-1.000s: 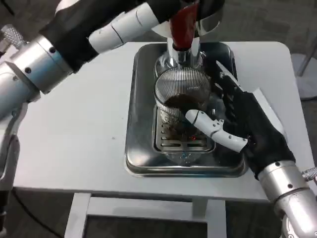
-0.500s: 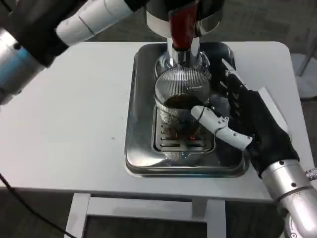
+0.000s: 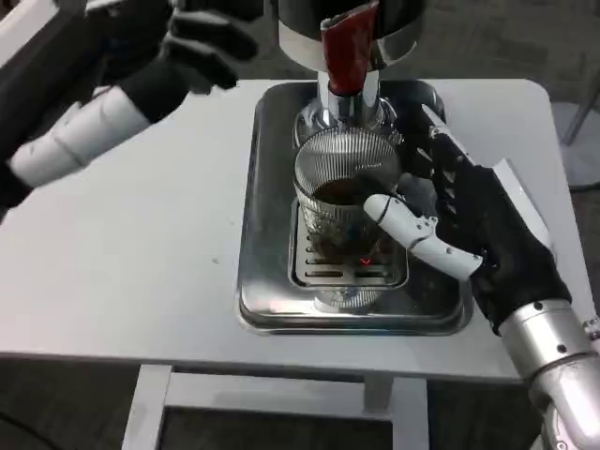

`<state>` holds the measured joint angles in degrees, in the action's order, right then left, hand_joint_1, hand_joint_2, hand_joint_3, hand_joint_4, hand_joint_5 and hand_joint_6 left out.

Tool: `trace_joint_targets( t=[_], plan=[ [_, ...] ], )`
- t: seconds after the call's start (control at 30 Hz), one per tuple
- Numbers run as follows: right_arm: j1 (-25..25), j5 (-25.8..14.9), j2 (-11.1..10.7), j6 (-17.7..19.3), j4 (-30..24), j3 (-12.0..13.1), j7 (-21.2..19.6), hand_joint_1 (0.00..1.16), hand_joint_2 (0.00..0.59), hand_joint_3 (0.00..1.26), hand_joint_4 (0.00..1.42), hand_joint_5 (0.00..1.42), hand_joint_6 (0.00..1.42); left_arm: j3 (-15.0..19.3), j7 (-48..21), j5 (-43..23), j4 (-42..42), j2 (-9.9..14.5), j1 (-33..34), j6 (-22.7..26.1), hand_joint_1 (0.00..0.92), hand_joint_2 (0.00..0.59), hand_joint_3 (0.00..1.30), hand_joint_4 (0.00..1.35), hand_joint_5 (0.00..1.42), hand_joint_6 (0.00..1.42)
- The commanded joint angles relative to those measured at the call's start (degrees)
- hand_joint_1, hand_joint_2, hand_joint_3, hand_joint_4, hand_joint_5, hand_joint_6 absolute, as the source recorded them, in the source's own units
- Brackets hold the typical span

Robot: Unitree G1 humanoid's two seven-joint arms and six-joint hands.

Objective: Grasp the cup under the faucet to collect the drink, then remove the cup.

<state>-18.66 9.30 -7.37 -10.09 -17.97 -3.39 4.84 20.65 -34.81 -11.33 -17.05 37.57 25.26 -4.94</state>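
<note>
Head view: my right hand (image 3: 469, 234) is held open beside the cup (image 3: 345, 192), which stands on the tray (image 3: 267, 281) under the faucet (image 3: 349, 56) with dark drink inside, while my left hand (image 3: 192, 42) hangs up high, fingers apart, holding nothing.

A lab or test room: plain white table (image 3: 141, 272) on grey carpet (image 3: 487, 42), steel drip tray (image 3: 272, 300).
</note>
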Motion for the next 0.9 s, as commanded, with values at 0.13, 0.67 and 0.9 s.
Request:
trace_joint_targets(
  t=[0.13, 0.67, 0.9],
  plan=[
    [1.4, -0.5, -0.3, -0.1, -0.9, -0.3, 0.8, 0.57, 0.250, 0.05, 0.06, 0.13, 0.26, 3.8, 1.3, 0.3, -1.7, 0.5, -9.6, -1.8, 0.000, 0.067, 0.32, 0.36, 0.44, 0.47],
    [1.6, 1.4, -0.5, -0.5, 0.1, -2.0, 0.3, 0.62, 0.224, 0.00, 0.03, 0.11, 0.27, 2.7, 4.7, 3.8, 3.9, -0.7, -18.1, -5.4, 0.004, 0.079, 0.31, 0.36, 0.43, 0.45],
    [1.2, 1.9, -0.2, -0.1, 1.6, -2.8, 0.2, 0.63, 0.221, 0.00, 0.00, 0.07, 0.22, 3.2, 4.9, 3.7, 4.1, -0.5, -21.3, -5.5, 0.015, 0.083, 0.31, 0.36, 0.43, 0.43]
  ],
)
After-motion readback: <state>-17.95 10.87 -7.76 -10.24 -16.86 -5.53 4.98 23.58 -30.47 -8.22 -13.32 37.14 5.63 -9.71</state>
